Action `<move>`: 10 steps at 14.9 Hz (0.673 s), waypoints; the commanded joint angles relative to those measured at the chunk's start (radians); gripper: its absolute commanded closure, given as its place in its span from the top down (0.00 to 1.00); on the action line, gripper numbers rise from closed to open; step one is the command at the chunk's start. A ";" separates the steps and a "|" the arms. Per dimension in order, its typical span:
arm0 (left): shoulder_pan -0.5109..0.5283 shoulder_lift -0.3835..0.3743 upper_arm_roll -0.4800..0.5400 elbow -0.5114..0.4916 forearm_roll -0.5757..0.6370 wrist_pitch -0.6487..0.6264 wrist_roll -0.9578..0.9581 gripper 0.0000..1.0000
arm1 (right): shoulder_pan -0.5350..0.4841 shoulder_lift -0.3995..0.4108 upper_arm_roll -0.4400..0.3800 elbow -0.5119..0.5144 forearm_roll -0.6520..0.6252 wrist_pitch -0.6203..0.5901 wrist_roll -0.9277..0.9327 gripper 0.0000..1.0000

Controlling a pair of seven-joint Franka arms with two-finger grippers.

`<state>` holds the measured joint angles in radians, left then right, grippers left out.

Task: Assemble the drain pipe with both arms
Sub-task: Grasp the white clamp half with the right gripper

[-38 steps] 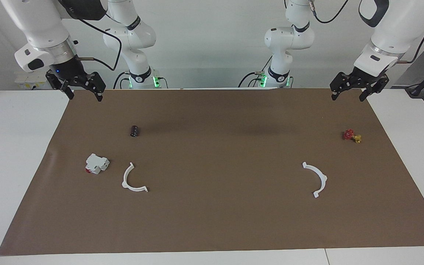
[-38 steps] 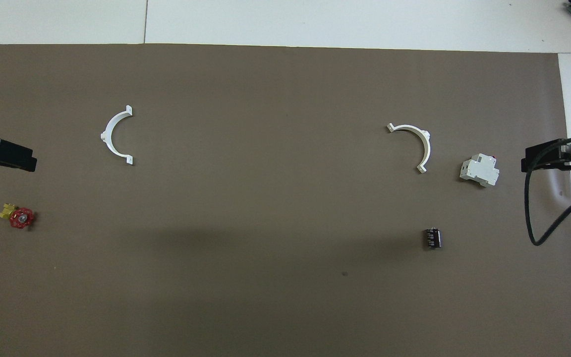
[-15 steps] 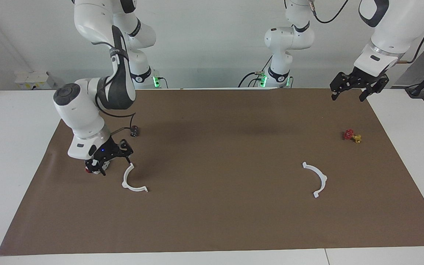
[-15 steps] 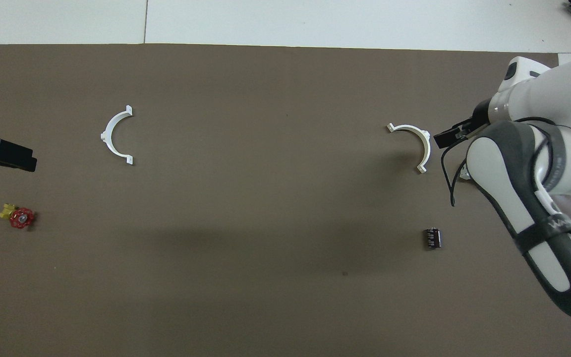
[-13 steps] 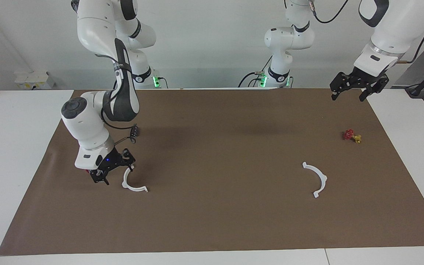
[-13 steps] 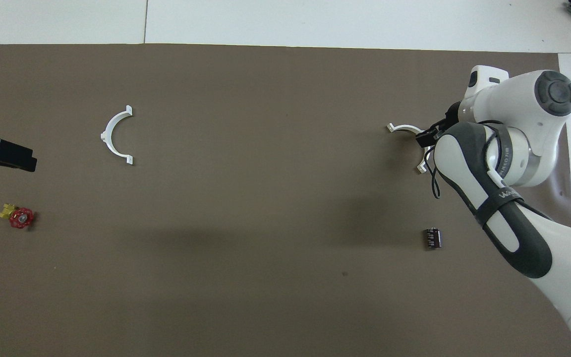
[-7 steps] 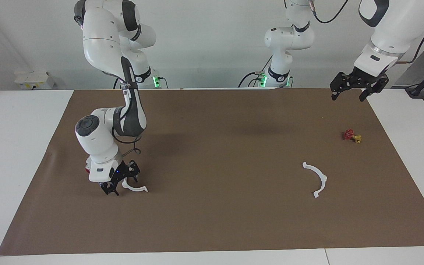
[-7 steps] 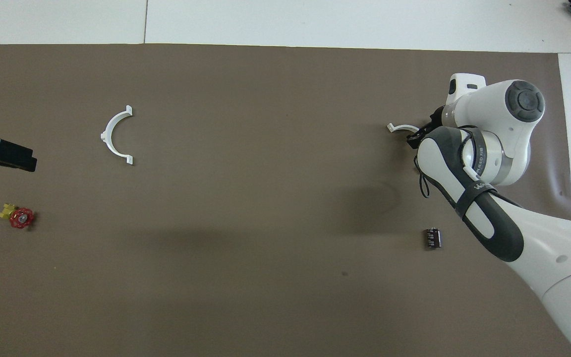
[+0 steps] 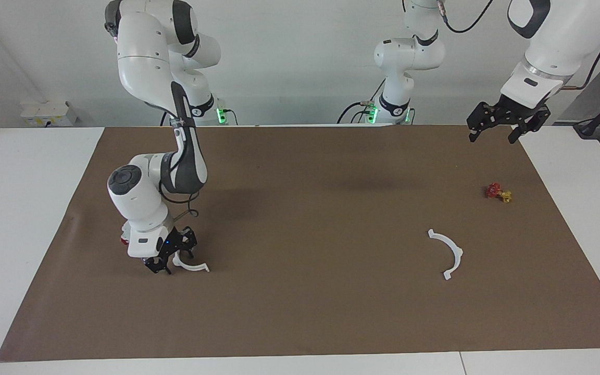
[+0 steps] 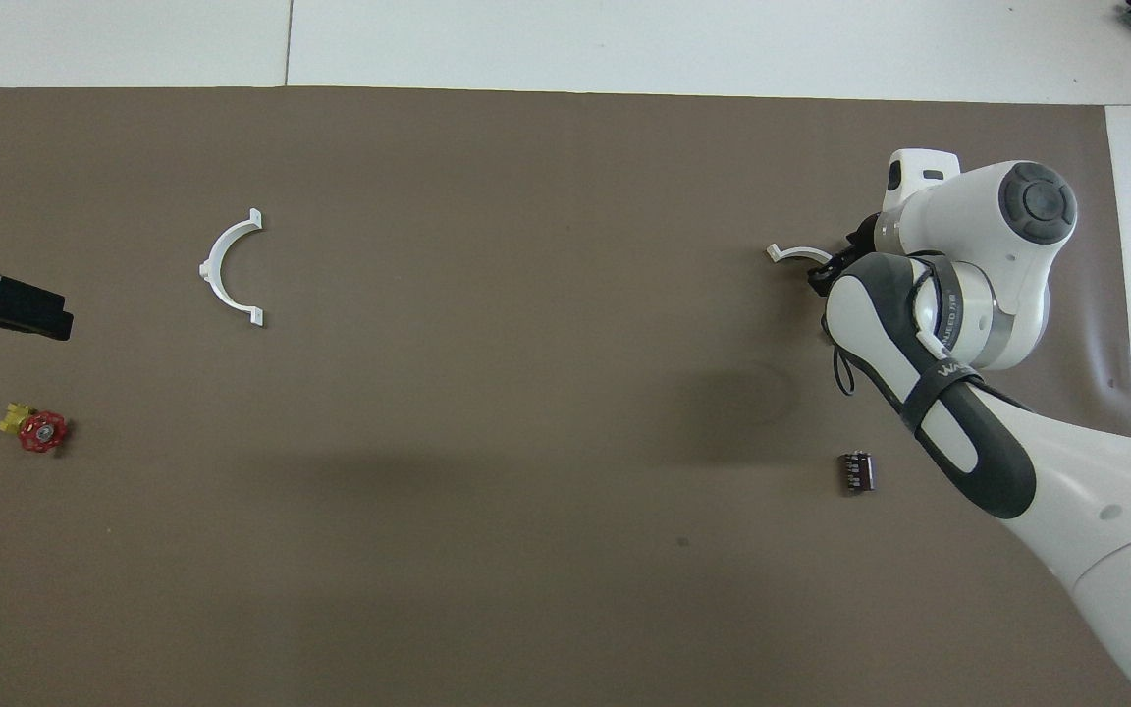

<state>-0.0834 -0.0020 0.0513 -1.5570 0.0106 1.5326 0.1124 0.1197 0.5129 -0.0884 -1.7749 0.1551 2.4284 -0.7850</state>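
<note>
The drain pipe lies in two thin white plastic half-rings, well apart on the brown paper mat point(image 9: 305, 312). One half-ring point(image 9: 191, 266) sits toward the right arm's end of the table, partly hidden under the right gripper point(image 9: 170, 259); the other half-ring point(image 9: 448, 253) lies bare toward the left arm's end.

The right gripper is down at the mat with its black fingers spread on either side of the arc's curved band — parted, not closed on anything that I can make out. To do this step well, I judge the fingers should straddle the band near its middle nub, stay square to it, and close only once the tips are level with the plastic, so the thin arc does not skid or tip up.

The left gripper point(image 9: 496, 127) waits, fingers apart and empty, over the mat's left end. A boxy white block with a red part point(image 9: 124, 238) peeks out beside the right arm's wrist, and a small red-and-yellow valve point(image 9: 498, 192) and a small dark cylinder point(image 10: 857, 471) lie clear of the work.
</note>
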 commanded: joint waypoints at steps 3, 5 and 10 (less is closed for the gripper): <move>0.008 -0.027 -0.001 -0.029 -0.017 -0.003 0.007 1.00 | -0.015 -0.010 0.009 -0.018 0.035 -0.002 -0.002 0.00; 0.008 -0.027 -0.001 -0.029 -0.015 -0.003 0.007 1.00 | -0.012 -0.013 0.009 -0.003 0.037 -0.021 0.044 0.00; 0.008 -0.027 -0.001 -0.029 -0.015 -0.003 0.007 1.00 | 0.090 -0.095 0.001 0.014 0.009 -0.133 0.494 0.00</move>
<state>-0.0834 -0.0020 0.0513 -1.5570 0.0106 1.5326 0.1124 0.1620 0.4775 -0.0867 -1.7547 0.1714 2.3570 -0.4552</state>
